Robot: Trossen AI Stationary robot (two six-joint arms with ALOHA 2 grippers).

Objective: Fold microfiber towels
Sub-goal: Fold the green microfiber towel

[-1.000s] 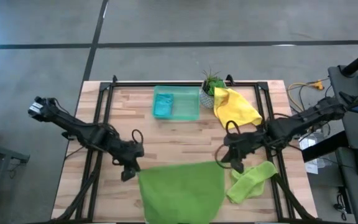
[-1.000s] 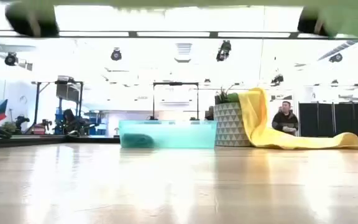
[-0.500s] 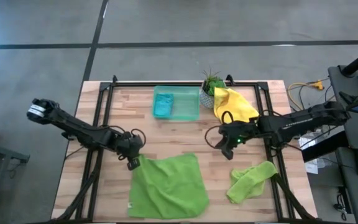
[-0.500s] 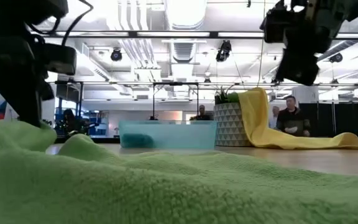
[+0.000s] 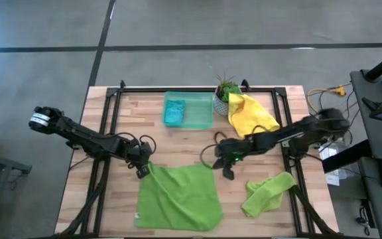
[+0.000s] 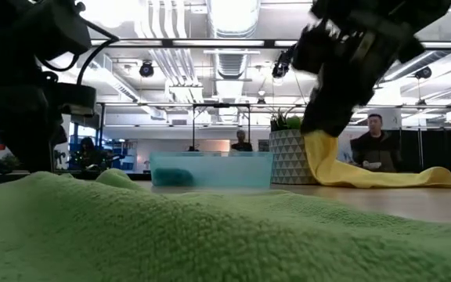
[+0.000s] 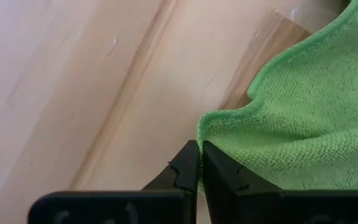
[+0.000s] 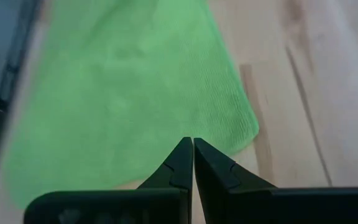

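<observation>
Fleecy lime towel (image 5: 180, 197) lies spread, roughly square and rumpled, on the plank table (image 5: 111, 133), its corner apparently pinched in the closed left gripper (image 5: 142, 172), while the right gripper (image 5: 227, 174), fingers pressed together on nothing, hangs just beside the opposite corner.

Four towels (image 5: 180, 198), one tray (image 5: 188, 111), one plant (image 5: 225, 89).

The wooden table (image 5: 178, 149) carries green towels (image 5: 180, 197) near its front edge — tray (image 5: 188, 110), plant pot (image 5: 223, 105), yellow towel (image 5: 251, 114) along the back.
</observation>
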